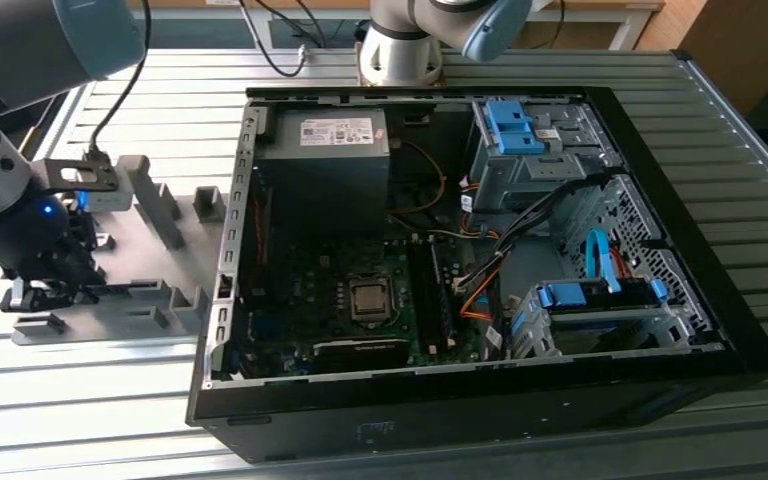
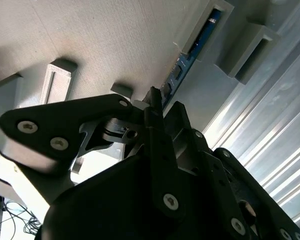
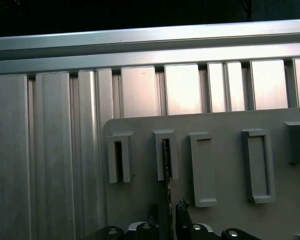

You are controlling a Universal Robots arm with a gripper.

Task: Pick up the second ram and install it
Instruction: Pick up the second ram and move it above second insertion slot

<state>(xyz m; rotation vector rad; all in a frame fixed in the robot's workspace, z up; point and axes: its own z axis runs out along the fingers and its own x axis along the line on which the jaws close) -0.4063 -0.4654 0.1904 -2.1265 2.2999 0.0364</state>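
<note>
The second ram (image 2: 190, 55) stands on edge in its fixture slot, with the gripper (image 2: 165, 102) right at it

Your blue-green stick sits in a grey slot block (image 3: 174, 155) on the grey fixture plate (image 3: 140, 200). In the first wrist view you see it edge-on, a thin dark line running from that block to the gripper (image 3: 167, 207). In the second wrist view its blue face with dark chips runs from the block to the gripper's tip. The gripper straddles one end of the stick, but you cannot tell whether it has closed on it or merely stands around it. More grey blocks stand in a row beside this one on the plate. In the exterior view the plate lies on the ribbed metal surface (image 1: 91, 420), on the exterior view's left of the open computer case (image 1: 491, 420), and the gripper hangs low over the plate, well apart from the case
</note>
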